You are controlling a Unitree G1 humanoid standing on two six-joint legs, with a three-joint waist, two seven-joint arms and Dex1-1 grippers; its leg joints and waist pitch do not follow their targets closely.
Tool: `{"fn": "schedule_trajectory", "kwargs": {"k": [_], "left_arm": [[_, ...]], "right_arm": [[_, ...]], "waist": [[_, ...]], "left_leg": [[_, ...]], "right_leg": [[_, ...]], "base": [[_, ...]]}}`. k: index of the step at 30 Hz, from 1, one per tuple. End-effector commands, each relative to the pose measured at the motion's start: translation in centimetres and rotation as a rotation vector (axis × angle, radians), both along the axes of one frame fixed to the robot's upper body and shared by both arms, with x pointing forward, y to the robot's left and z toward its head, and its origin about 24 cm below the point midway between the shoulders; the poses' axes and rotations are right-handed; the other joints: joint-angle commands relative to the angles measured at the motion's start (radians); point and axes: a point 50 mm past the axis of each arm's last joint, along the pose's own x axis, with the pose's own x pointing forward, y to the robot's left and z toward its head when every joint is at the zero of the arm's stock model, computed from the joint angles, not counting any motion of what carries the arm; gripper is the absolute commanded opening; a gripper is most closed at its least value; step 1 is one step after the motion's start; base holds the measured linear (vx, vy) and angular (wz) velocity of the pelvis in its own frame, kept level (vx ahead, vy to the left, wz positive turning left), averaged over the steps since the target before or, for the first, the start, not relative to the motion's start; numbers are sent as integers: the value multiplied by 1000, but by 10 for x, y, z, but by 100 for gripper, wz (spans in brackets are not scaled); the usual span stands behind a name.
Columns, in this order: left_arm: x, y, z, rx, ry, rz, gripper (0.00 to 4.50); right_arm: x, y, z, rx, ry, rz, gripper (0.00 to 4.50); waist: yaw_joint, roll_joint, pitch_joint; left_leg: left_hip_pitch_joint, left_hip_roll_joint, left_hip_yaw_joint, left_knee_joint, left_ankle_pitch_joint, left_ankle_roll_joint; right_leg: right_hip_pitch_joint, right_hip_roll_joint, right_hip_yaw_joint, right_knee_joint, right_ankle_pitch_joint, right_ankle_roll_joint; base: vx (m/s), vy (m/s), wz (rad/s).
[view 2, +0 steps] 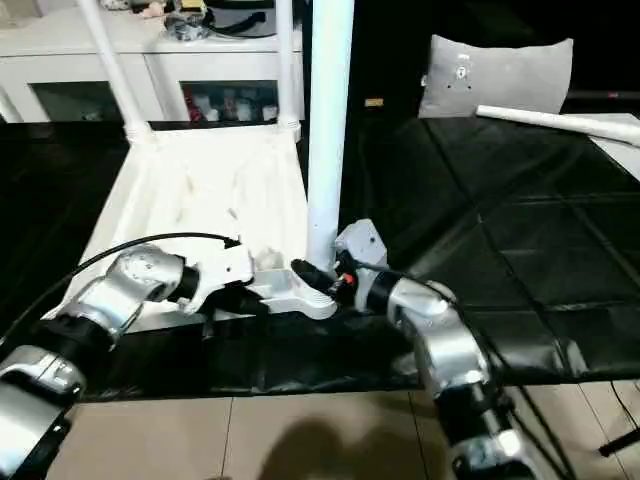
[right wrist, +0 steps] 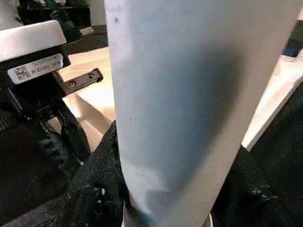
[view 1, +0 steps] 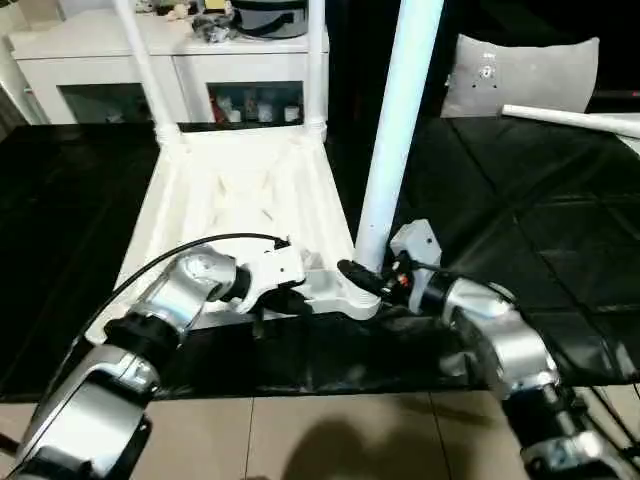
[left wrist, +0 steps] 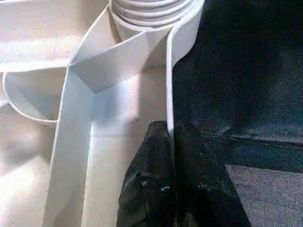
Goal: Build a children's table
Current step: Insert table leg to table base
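Note:
The white tabletop (view 1: pixel 240 190) lies upside down on the black-covered work surface. Two legs (view 1: pixel 145 70) (view 1: pixel 316 60) stand in its far corner sockets. A third leg (view 1: pixel 395 130) stands upright in the near right socket, and my right gripper (view 1: pixel 365 278) is shut around its base, one black finger on each side of the tube (right wrist: pixel 189 94). My left gripper (view 1: pixel 290 297) is at the near edge just left of that corner. In the left wrist view it (left wrist: pixel 171 127) pinches the tabletop's thin rim (left wrist: pixel 169 85). A fourth leg (view 1: pixel 575 120) lies loose at the far right.
A grey pillow (view 1: pixel 520 75) leans at the back right, beside the loose leg. A white cabinet (view 1: pixel 100 60) with clutter stands behind the work surface. The black cover's front edge (view 1: pixel 330 385) runs just below my forearms, with tiled floor (view 1: pixel 330 440) on the near side of it.

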Motion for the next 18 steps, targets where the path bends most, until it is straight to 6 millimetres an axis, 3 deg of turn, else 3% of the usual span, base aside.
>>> {"fn": "schedule_trajectory", "kwargs": {"k": [1, 2, 4, 5, 7, 8, 9, 10, 13, 14, 18], "left_arm": [[-1, 6, 14, -56, -56, 51, 0], [-12, 8, 10, -70, -40, 67, 0], [-13, 8, 10, -72, -38, 70, 0], [-21, 8, 6, -73, -24, 94, 0], [-38, 5, 2, -80, -1, 139, 0], [-53, -2, -3, -77, 1, 198, 0], [-54, -3, -3, -76, 0, 203, 0], [-63, -9, -6, -69, -6, 254, 0], [-65, -17, -3, -70, -21, 313, 0], [-65, -19, -2, -71, -25, 323, 0], [-59, -24, 5, -72, -48, 344, 0]], "right_arm": [[-31, -1, -66, -122, 339, -9, 188], [-28, 2, -64, -106, 338, -27, 188], [-28, 2, -64, -106, 336, -29, 188], [-26, 4, -64, -108, 334, -30, 188], [-22, 7, -63, -113, 330, -34, 188], [-19, 10, -62, -116, 326, -35, 188], [-19, 10, -62, -116, 326, -35, 188], [-17, 12, -61, -118, 322, -33, 188], [-16, 14, -59, -113, 316, -28, 188], [-16, 14, -59, -113, 315, -27, 188], [-16, 13, -59, -115, 313, -30, 188]], "waist": [[0, -7, -28], [-10, -7, -26], [-16, -2, -26], [-22, -6, -26], [-30, -7, -27], [-38, -12, -25], [-42, -11, -25], [-47, -19, -21], [-48, -18, -12], [-47, -19, -7], [-44, -19, -4]], "left_leg": [[-1, 77, -42, -84, -296, 20], [-11, 79, -42, -87, -287, 18], [-4, 77, -38, -86, -277, 21], [-14, 80, -41, -90, -265, 20], [-11, 85, -40, -91, -274, 13], [-12, 80, -38, -90, -274, 19], [-13, 81, -39, -90, -272, 19], [-12, 76, -34, -87, -269, 31], [-5, 67, -32, -83, -291, 44], [1, 63, -33, -83, -327, 39], [17, 55, -39, -80, -404, 21]], "right_leg": [[27, -129, 75, -89, -479, -82], [30, -127, 74, -88, -463, -88], [22, -117, 77, -88, -409, -97], [32, -119, 77, -77, -366, -114], [32, -122, 80, -71, -336, -136], [33, -120, 79, -74, -347, -145], [35, -121, 79, -72, -346, -151], [32, -119, 79, -80, -385, -142], [22, -114, 76, -100, -514, -104], [14, -112, 73, -113, -607, -67], [3, -109, 62, -133, -706, -10]], "base": [[0, 0, 0], [0, 0, 0], [0, 0, 0], [0, 0, 0], [0, 0, 0], [0, 0, 0], [0, 0, 0], [0, 0, 0], [0, 0, 0], [0, 0, 0], [0, 0, 0]]}}
